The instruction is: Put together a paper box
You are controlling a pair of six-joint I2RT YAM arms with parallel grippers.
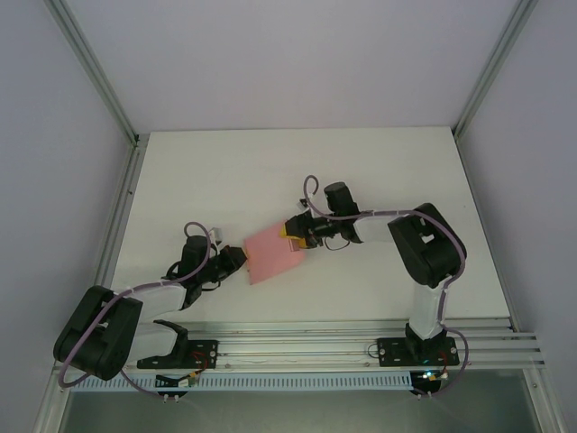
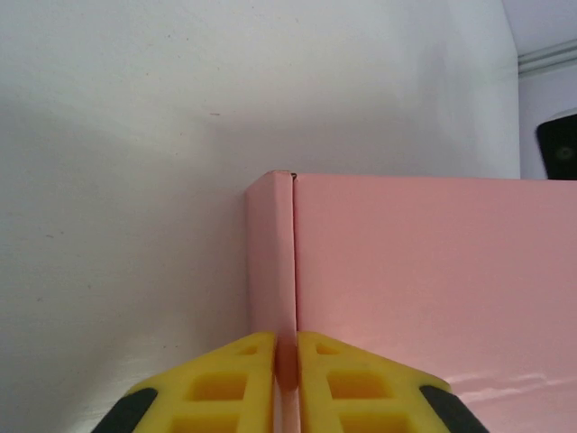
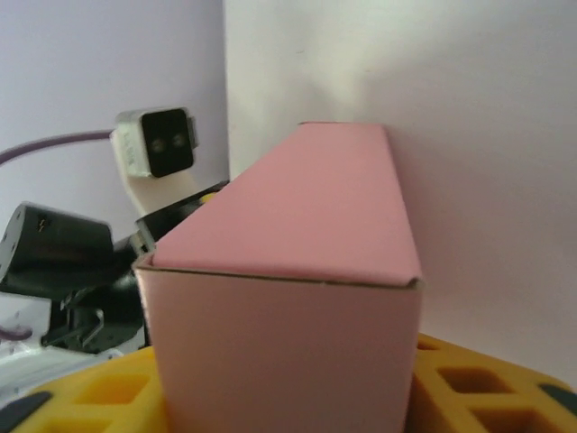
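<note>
Reaching inward, both arms flank the paper box (image 1: 273, 253).

The left arm (image 1: 135, 311) and the right arm (image 1: 424, 245) both have black joint housings joined by white links, with a purple cable (image 3: 54, 146) looping back from the fingers (image 2: 225, 383). The fingers are yellow moulded blocks with square recessed pockets and dark grey outer corners.
</note>
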